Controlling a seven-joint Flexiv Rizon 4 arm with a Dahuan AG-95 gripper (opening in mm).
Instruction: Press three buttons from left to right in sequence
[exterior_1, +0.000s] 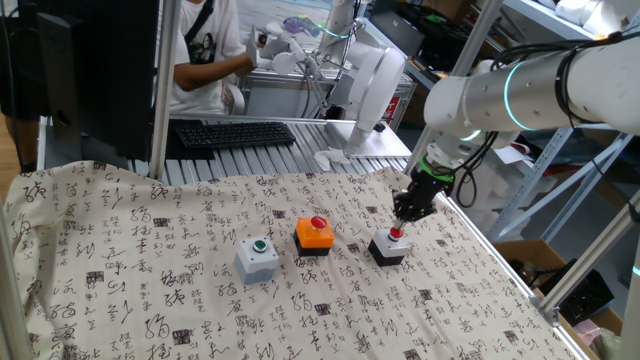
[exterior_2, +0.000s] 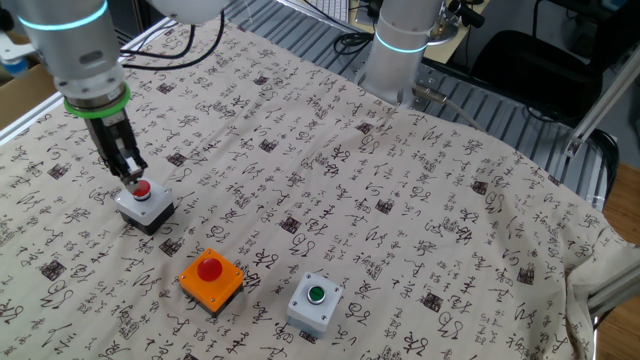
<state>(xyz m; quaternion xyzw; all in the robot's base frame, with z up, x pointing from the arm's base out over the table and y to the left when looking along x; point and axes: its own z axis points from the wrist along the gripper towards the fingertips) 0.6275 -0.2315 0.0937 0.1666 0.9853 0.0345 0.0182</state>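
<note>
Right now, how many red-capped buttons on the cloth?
2: the orange box mid-row, and the black box at the row's end under the gripper. The third cap is green.

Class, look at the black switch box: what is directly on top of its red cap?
The end effector sits right above the red cap of the black box, its tip at the cap. Actual contact is hidden, but the fingers are closed.

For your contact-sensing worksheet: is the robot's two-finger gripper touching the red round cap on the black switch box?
Can't be judged. The other fixed view shows the gripper tip at the red cap, but actual contact can't be made out.
</note>
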